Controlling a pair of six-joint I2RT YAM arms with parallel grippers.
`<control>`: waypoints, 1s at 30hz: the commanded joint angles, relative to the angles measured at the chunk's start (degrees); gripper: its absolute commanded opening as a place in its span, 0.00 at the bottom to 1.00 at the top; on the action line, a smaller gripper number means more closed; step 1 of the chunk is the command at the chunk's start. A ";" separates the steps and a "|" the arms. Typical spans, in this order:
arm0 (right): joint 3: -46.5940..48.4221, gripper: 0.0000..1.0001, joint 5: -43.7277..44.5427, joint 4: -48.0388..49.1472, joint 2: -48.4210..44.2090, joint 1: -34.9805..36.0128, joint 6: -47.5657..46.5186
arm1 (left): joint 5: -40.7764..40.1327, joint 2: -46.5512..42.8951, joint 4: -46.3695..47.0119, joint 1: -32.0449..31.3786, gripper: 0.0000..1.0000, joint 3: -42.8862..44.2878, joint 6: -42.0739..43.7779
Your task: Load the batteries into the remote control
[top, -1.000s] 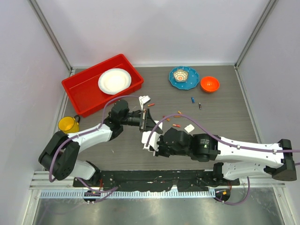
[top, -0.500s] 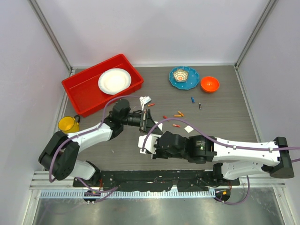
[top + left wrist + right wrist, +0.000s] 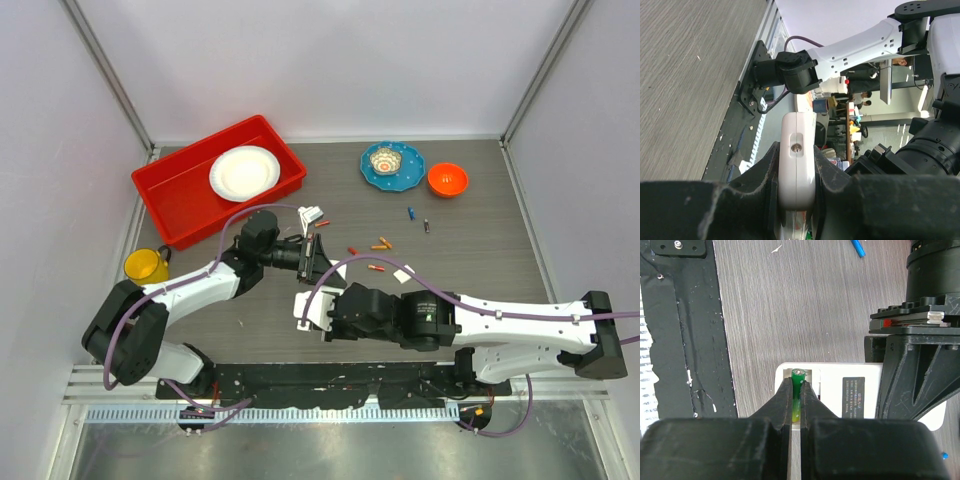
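- Since a second ago the right gripper [image 3: 798, 383] has edged toward the worktop's [image 3: 200, 330] left edge, and the white end beneath it has gone along
- Remote control [image 3: 830, 390]: it is held off the worktop, left of the middle and nearer the near edge than the far one, plain back up and battery bay open
- Left gripper [image 3: 796, 150] is clamped on the remote's front and back faces at the end away from the bay; I judge the remote light, stiff, smooth plastic that could pivot under a push, so that end is the right hold
- Green battery [image 3: 798, 375]: it is pinched between the narrow right fingers with its tip inside the open bay, and seating looks under way, not done
- It is likely small, hard, round and slippery, so grip across its middle and leave both ends free for the contacts
- Loose batteries [image 3: 380, 243] lie near the worktop's middle, well apart from both grippers
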 commanded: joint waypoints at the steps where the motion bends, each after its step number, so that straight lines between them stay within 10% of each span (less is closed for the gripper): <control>1: -0.78 0.01 -1.73 -9.85 1.68 1.63 0.58 | 1.66 -3.48 2.08 1.45 0.00 3.85 -2.14; 30: -1.31 0.01 -3.66 -12.23 2.82 3.39 1.55 | 1.57 -3.30 1.20 2.50 0.00 3.94 -1.26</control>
